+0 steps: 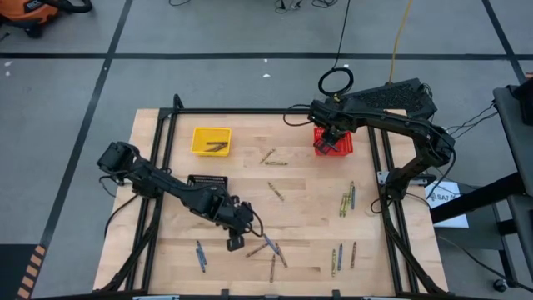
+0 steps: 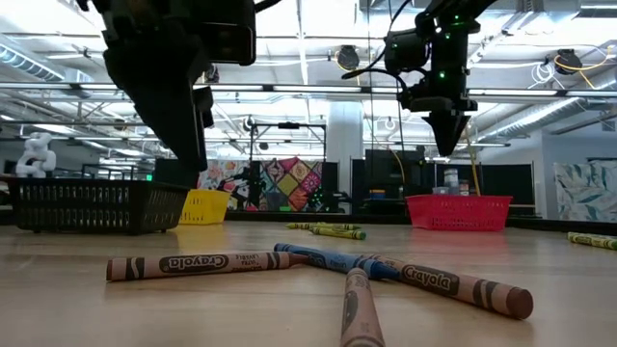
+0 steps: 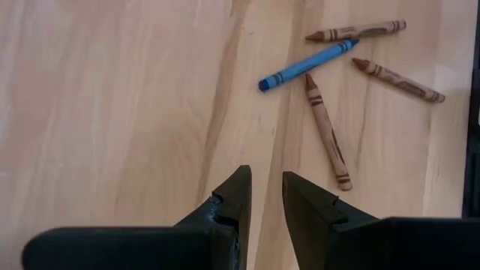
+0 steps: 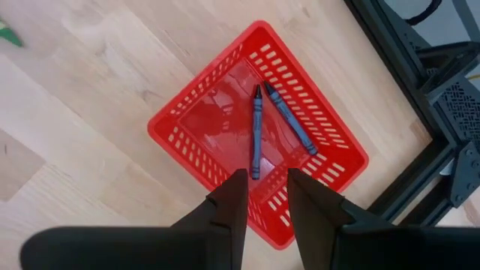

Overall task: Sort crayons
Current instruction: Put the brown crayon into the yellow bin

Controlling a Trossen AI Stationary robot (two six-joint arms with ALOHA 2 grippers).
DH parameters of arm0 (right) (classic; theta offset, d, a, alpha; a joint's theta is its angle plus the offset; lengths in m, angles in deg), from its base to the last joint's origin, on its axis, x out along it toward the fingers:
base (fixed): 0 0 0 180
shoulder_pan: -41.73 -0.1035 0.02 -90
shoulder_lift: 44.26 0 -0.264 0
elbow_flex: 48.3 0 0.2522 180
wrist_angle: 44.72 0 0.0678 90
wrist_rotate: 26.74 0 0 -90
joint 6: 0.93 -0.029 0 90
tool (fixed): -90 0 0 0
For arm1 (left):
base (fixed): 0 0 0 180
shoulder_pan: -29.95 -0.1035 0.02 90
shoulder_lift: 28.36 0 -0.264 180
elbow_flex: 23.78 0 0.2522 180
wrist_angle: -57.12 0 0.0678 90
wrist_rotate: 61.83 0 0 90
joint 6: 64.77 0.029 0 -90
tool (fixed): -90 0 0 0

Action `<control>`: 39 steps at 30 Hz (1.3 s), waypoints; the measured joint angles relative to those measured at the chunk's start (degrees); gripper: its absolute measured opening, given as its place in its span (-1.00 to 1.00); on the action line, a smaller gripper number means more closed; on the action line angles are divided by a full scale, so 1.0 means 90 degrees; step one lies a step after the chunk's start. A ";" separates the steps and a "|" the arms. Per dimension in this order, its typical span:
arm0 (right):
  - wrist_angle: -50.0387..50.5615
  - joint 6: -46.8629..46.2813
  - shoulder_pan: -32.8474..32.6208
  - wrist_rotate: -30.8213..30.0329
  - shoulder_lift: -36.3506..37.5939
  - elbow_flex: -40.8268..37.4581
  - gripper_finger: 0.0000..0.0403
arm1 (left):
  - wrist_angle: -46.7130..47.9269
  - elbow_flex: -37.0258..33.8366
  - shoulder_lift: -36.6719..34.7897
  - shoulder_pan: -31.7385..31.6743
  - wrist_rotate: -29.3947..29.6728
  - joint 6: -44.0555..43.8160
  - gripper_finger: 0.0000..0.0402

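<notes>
My left gripper (image 3: 266,187) hovers open and empty over bare wood, beside a cluster of one blue crayon (image 3: 307,66) and three brown crayons (image 3: 328,131) lying flat on the table near its front edge (image 1: 266,246). My right gripper (image 4: 262,187) hovers open and empty above the red mesh basket (image 4: 187,127), at the far right in the high view (image 1: 341,148). Two blue-grey crayons (image 4: 256,135) lie on the basket's floor. In the low view the right gripper (image 2: 448,130) hangs well above the red basket (image 2: 458,212).
A yellow basket (image 1: 211,140) holding crayons stands at the far left. A black basket (image 1: 208,180) lies partly under my left arm. Loose crayons lie mid-table (image 1: 276,191), far centre (image 1: 268,156), right (image 1: 346,200), front left (image 1: 201,255) and front right (image 1: 337,260).
</notes>
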 joint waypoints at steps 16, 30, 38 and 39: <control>0.0339 -0.0706 -0.0010 0.0007 0.0000 0.0000 -0.59 | -0.0065 0.0974 0.0279 0.0253 0.0457 -0.0554 -0.60; 0.0913 -0.1144 -0.0454 0.0012 -0.0005 0.0000 -0.59 | 0.0565 0.2144 0.1622 0.0615 0.0593 -0.0867 -0.61; 0.0908 -0.1137 -0.0539 0.0012 -0.0005 0.0000 -0.59 | 0.0706 0.2142 0.1807 0.0741 0.0633 -0.1256 -0.61; 0.0908 -0.1136 -0.0539 0.0012 -0.0005 0.0000 -0.59 | 0.0746 0.2140 0.1820 0.0755 0.0637 -0.1305 -0.61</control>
